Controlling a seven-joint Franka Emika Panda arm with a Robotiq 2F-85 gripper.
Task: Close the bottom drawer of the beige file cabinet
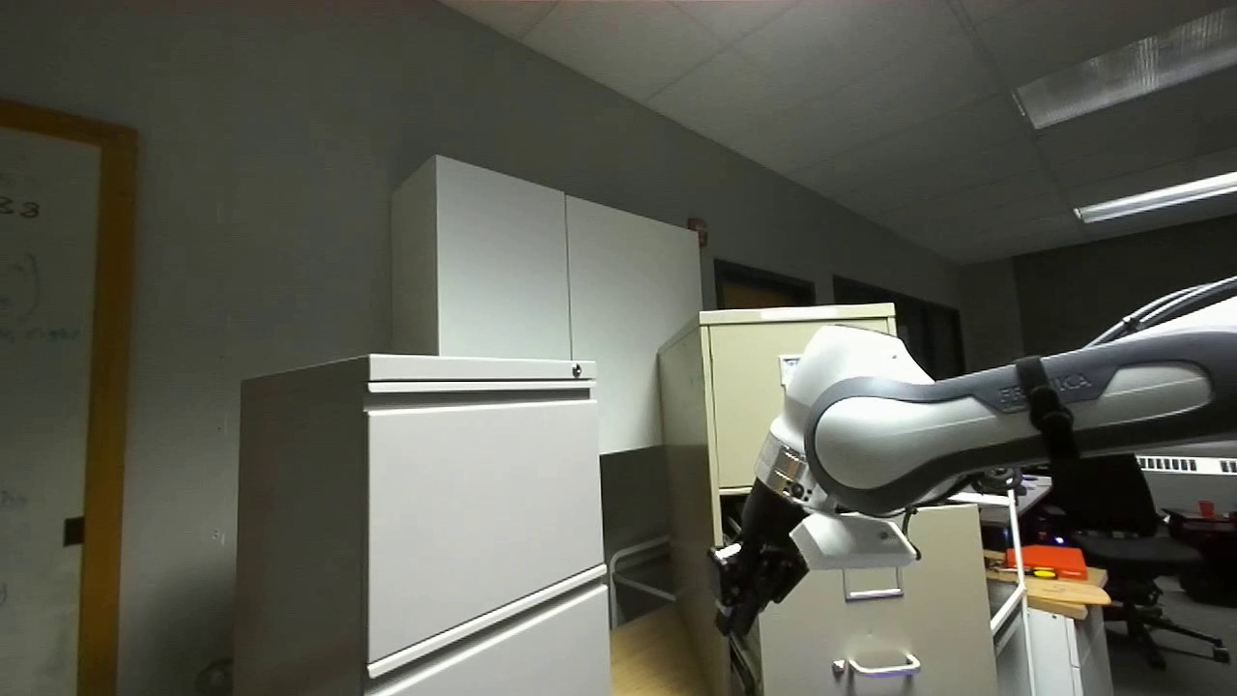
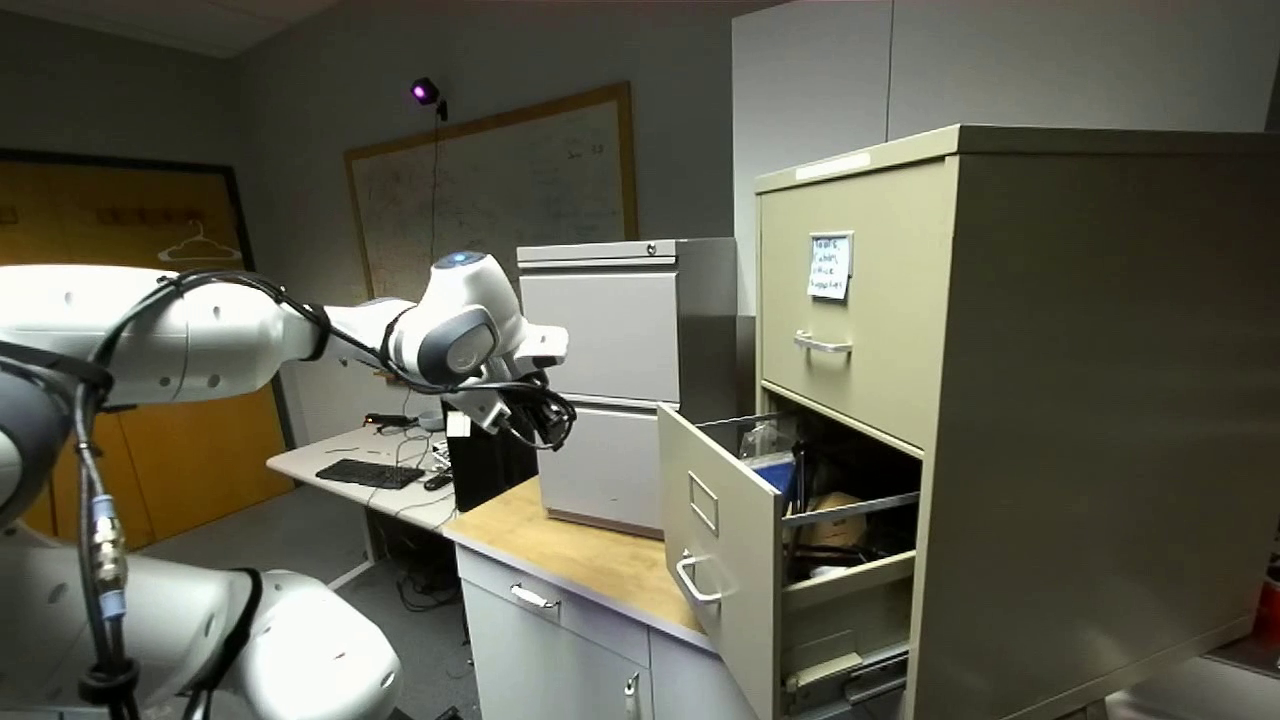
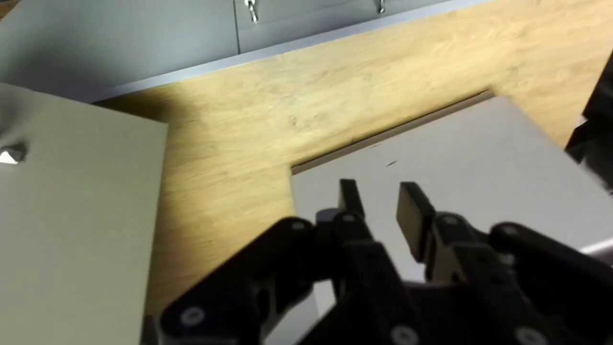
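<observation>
Bottom drawer [image 3: 79, 220]: far left in the wrist view. Stands out of the beige file cabinet [image 2: 1050, 400], its inside exposed in an exterior view. Closing not done; in my judgement the whole push home is left. Upper drawer [image 2: 885, 300] shut; nothing due there.
Worktop [image 3: 249, 124]: next to the right; its front edge runs out of sight behind the bottom drawer.
Gripper [image 3: 381, 205]: jaws parted, nothing held. Right of the bottom drawer and apart from it, worktop visible between; no contact found. Judged: it must cross to the drawer's front face before pressing it home.
Light grey cabinet [image 3: 455, 158]: beyond the jaws, standing on the worktop, set back from the front edge; no part in the task.
</observation>
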